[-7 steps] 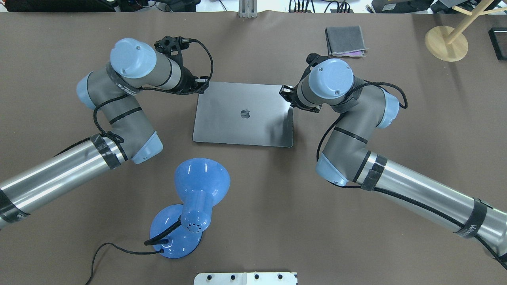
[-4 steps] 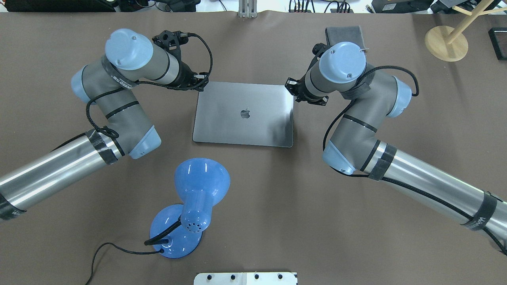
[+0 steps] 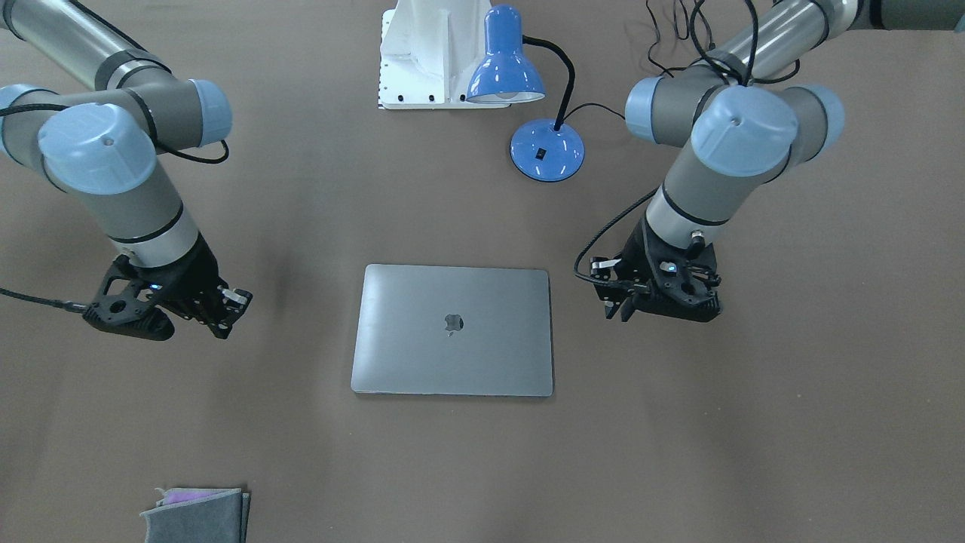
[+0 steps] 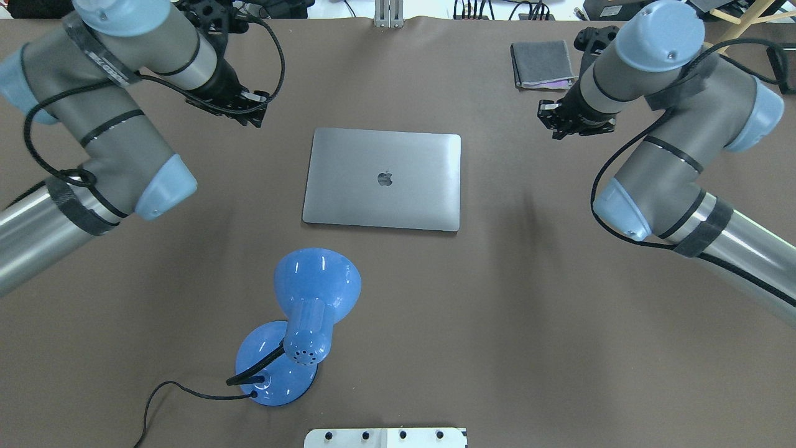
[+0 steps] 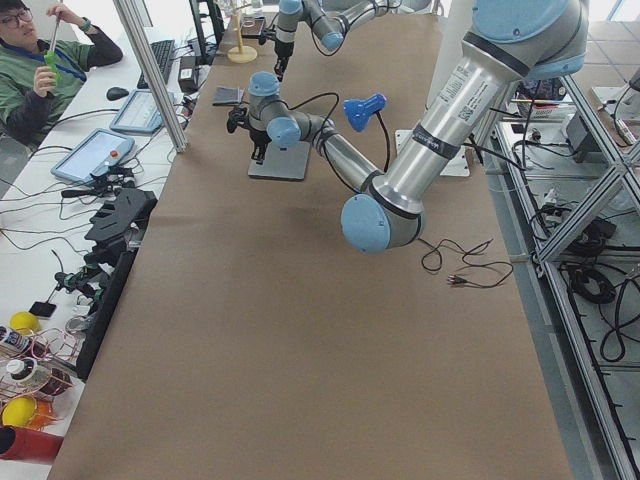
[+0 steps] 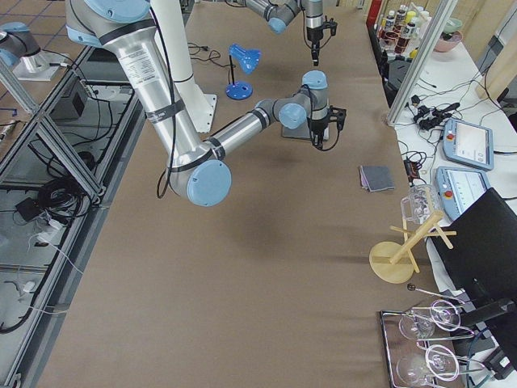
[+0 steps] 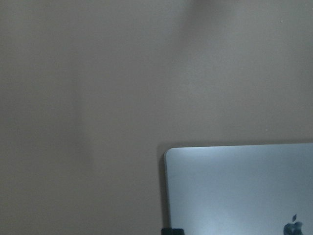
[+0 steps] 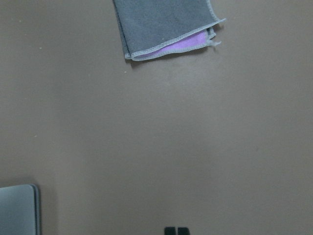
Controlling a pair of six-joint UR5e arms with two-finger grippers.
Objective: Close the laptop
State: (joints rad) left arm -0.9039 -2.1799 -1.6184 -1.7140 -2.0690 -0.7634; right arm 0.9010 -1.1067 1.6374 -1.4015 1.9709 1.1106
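The laptop lies closed and flat on the brown table, grey lid and apple logo up; it also shows in the front view. My left gripper hovers off the laptop's far left corner, apart from it, shut and empty; in the front view it is to the laptop's right. The left wrist view shows the lid's corner below it. My right gripper hovers well off the far right corner, shut and empty, on the left in the front view. The right wrist view shows only a sliver of the laptop.
A blue desk lamp with its cord stands near the robot's side of the laptop. A folded grey cloth with purple inside lies at the far right, close to the right gripper. A wooden stand is at the far right corner.
Both arms have risen and swung outward from the laptop's far corners, the left to the left, the right to the right. The laptop has stayed closed and still.
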